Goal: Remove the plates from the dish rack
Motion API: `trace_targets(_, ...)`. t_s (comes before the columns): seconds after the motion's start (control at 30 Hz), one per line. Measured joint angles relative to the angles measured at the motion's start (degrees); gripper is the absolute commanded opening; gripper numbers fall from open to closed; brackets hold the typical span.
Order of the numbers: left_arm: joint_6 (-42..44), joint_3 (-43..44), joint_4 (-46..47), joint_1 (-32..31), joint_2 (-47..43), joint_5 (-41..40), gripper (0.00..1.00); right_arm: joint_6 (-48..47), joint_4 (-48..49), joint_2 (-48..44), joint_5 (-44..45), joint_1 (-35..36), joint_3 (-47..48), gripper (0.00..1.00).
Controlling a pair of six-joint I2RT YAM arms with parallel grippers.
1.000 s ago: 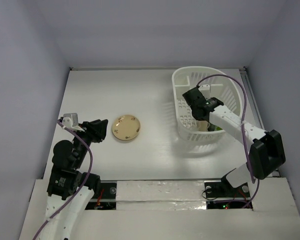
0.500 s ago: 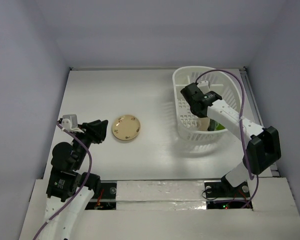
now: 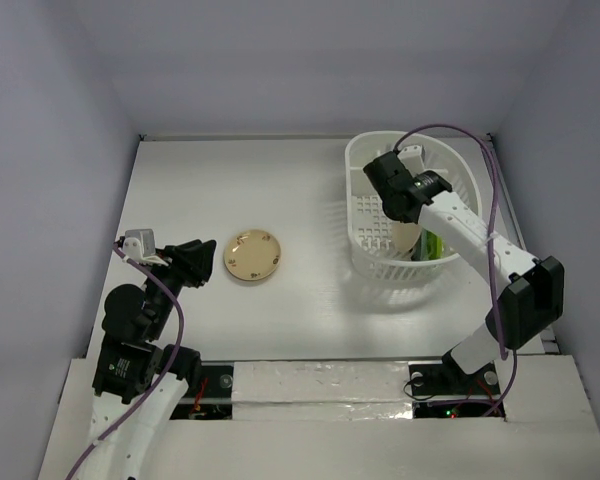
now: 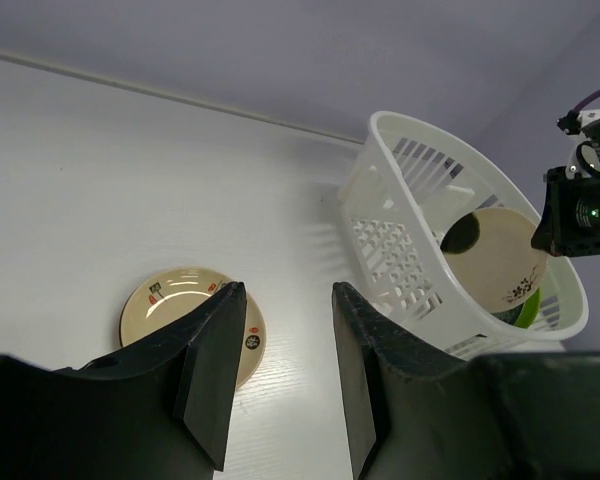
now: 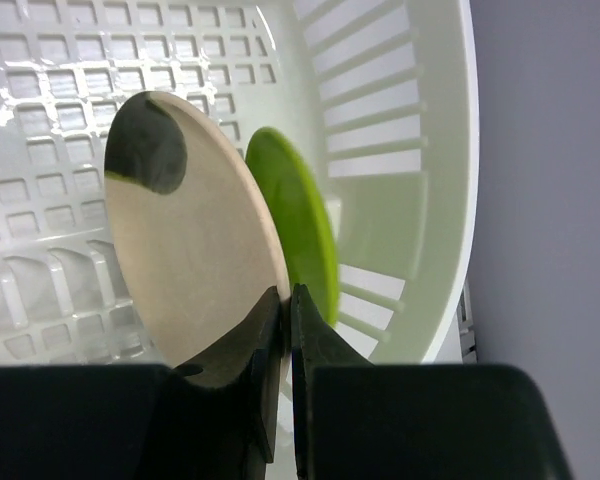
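Note:
The white dish rack [image 3: 365, 150] stands at the far right of the table; it also shows in the left wrist view [image 4: 400, 125] and the right wrist view [image 5: 380, 130]. My right gripper [image 3: 406, 214] [image 5: 285, 292] is inside it, shut on the rim of a beige plate [image 3: 411, 238] [image 4: 485, 255] [image 5: 190, 240] held on edge. A lime green plate [image 3: 433, 246] [image 5: 300, 230] leans just behind it. A yellow-orange patterned plate [image 3: 252, 255] [image 4: 155, 300] lies flat on the table. My left gripper [image 3: 202, 262] [image 4: 285, 295] is open and empty just left of it.
The enclosure's walls stand close on the left, the right and the far side. The rack's near wall [image 3: 395, 270] lies between the held plate and the open table. White table surface [image 3: 300, 200] separates the rack from the yellow-orange plate.
My right gripper has moved toward the far side of the rack, with the beige plate in its grip. The left arm and the yellow-orange plate have not moved.

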Motion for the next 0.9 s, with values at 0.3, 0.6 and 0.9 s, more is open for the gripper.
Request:
trace_targets(0.3, 0.00, 0.00, 0.00, 0.00, 0.00, 0.00, 0.37, -0.63, -0.52, -0.46, 1.86, 1.11, 1.77, 0.00)
trace_targets(0.6, 0.00, 0.00, -0.02, 0.00, 0.02, -0.09, 0.37, 0.24, 2.27, -8.72, 4.59, 6.91, 10.03, 0.00)
trace_targets(0.9, -0.02, 0.00, -0.02, 0.00, 0.33, -0.37, 0.37, 3.50, 25.64, -12.66, -13.70, 15.65, 1.68, 0.00)
